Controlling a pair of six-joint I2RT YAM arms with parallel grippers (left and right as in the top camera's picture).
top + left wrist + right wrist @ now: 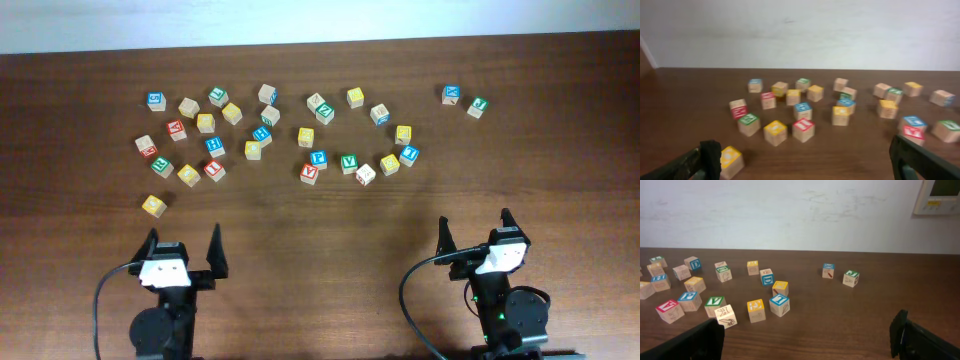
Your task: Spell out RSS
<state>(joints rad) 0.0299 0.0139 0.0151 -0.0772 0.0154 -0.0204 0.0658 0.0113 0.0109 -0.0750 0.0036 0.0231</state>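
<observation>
Wooden letter cubes point(306, 136) lie scattered across the upper middle of the overhead frame on the table point(320, 230); which carry R and S is unreadable. Left gripper point(184, 232) and right gripper point(474, 220) sit near the bottom edge, jaws spread.

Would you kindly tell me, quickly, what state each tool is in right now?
Left tool: open, holding nothing.
Right tool: open, holding nothing.

It looks like a robot lab: a left arm point(163, 318) and right arm point(508, 310) sit at a brown table point(320, 232) by a white wall point(790, 210).
</observation>
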